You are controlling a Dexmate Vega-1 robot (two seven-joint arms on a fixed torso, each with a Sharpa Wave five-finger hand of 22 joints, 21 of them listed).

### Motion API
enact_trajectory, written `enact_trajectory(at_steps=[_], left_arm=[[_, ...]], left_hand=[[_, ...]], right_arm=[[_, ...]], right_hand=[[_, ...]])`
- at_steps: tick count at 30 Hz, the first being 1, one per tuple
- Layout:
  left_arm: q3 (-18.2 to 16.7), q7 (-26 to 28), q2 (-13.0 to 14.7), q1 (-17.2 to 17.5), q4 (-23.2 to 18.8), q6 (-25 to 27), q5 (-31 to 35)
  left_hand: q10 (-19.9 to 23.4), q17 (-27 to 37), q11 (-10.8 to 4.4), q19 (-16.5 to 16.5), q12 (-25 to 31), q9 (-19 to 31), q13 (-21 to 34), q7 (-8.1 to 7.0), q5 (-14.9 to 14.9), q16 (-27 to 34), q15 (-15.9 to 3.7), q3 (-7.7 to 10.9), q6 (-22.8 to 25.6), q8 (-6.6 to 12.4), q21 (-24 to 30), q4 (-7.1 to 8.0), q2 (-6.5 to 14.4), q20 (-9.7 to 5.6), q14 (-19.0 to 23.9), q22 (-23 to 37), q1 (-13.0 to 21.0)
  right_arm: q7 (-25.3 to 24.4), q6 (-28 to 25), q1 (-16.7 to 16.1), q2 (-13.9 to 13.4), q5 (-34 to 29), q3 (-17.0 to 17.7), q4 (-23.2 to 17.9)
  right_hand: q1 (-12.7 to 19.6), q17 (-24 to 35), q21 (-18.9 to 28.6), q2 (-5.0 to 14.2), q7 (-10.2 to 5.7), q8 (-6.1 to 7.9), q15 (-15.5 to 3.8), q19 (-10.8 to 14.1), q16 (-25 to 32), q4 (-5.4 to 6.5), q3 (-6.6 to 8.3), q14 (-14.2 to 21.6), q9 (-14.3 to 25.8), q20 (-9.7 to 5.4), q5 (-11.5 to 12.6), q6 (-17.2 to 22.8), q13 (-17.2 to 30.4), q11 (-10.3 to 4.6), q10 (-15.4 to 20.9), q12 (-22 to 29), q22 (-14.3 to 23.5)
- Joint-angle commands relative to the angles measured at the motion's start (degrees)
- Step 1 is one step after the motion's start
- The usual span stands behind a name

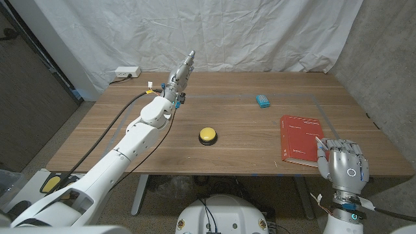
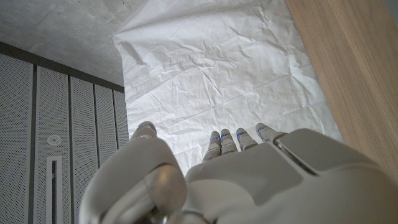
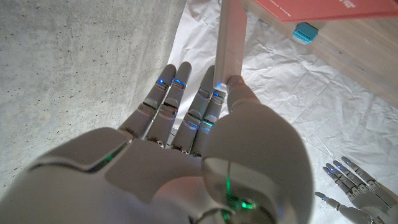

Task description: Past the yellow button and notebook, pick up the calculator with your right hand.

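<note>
My right hand (image 1: 343, 166) hangs at the counter's (image 1: 234, 153) near edge, holding a thin, pale object between thumb and fingers, just beside the red notebook (image 1: 301, 139). The calculator (image 1: 262, 100), small and teal, lies flat well beyond it, past the yellow button (image 1: 207, 135). I judge it light, rigid, slick plastic; pinch across its 2 long edges
</note>
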Motion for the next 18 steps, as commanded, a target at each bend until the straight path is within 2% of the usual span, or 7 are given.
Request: enact_trajectory(at_steps=[1,11,18], left_arm=[[0.1,-0.1,-0.3,-0.1,0.5,-0.4,-0.1],[-0.3,-0.4,-0.1,0.1,1.1,-0.6,-0.6],[-0.4,-1.1,0.1,0.0,1.7,-0.8,-1.0]], left_hand=[[-0.4,0.1,-0.18,-0.8,0.3,0.2,0.2,-0.28,-0.1,0.0,-0.20,-0.17,-0.2,0.13,0.0,0.14,0.8,-2.02,-0.5,0.3,0.2],[-0.3,0.1,-0.14,-0.8,0.3,0.2,0.2,-0.24,-0.1,0.0,-0.20,-0.25,-0.2,0.12,0.1,0.13,0.9,-2.04,-0.4,0.3,0.2],[-0.4,0.1,-0.25,-0.8,0.2,0.2,0.2,-0.24,-0.1,0.0,-0.19,-0.30,-0.2,0.14,0.1,0.12,0.9,-2.01,-0.4,0.3,0.3]], right_arm=[[2.7,-3.6,-2.4,-6.5,6.2,-1.2,-6.7],[6.8,-6.9,-3.2,-8.7,7.9,-1.8,-10.9],[8.0,-4.7,-3.8,-9.7,11.4,-0.7,-13.6]], right_hand=[[4.2,0.1,0.4,4.46,-2.33,4.27,-8.55,0.6,-0.2,0.35,0.05,0.7,5.9,-8.76,0.1,2.0,0.4,-0.36,0.1,0.3,0.2],[4.2,0.3,0.9,4.41,-2.34,4.14,-8.58,0.5,-0.3,0.39,-0.03,0.9,6.0,-8.75,0.1,2.1,0.3,-0.34,0.1,0.3,0.4],[4.3,0.4,1.2,4.42,-2.36,4.04,-8.61,0.4,-0.4,0.39,-0.06,1.0,6.0,-8.73,0.1,2.1,0.3,-0.33,0.1,0.3,0.5]])
